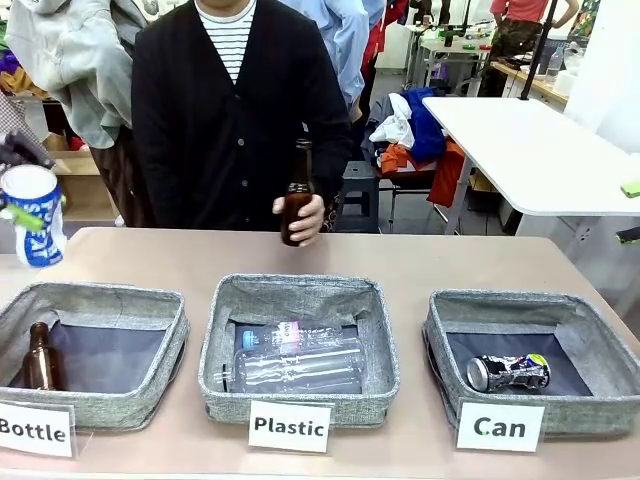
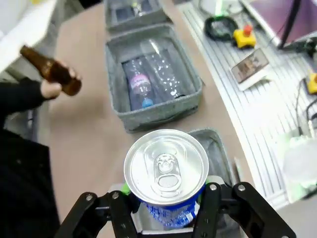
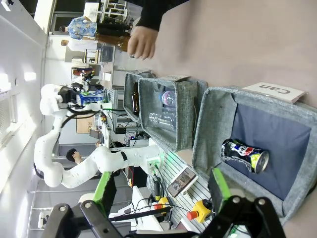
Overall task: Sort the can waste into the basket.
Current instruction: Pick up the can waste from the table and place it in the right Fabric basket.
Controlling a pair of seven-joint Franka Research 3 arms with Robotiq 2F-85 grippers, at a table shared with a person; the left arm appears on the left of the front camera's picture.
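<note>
A blue and white can point(image 1: 36, 238) hangs upright in the air at the far left, above the table, with my left gripper point(image 1: 22, 213) shut on it. From the left wrist I look down on its silver top point(image 2: 166, 166), held between that gripper's point(image 2: 167, 206) black fingers. A crushed silver can with dark print point(image 1: 508, 372) lies inside the grey basket point(image 1: 530, 300) marked "Can" at the right. My right gripper point(image 3: 163, 191) stands open and empty beside that basket point(image 3: 213, 124), where the crushed can point(image 3: 245, 154) lies on the dark base.
A grey "Plastic" basket point(image 1: 300, 290) with clear bottles stands in the middle. The "Bottle" basket point(image 1: 95, 295) on the left holds one brown bottle point(image 1: 40, 358). Across the table a person's hand point(image 1: 305, 218) holds a brown bottle point(image 1: 297, 190) upright.
</note>
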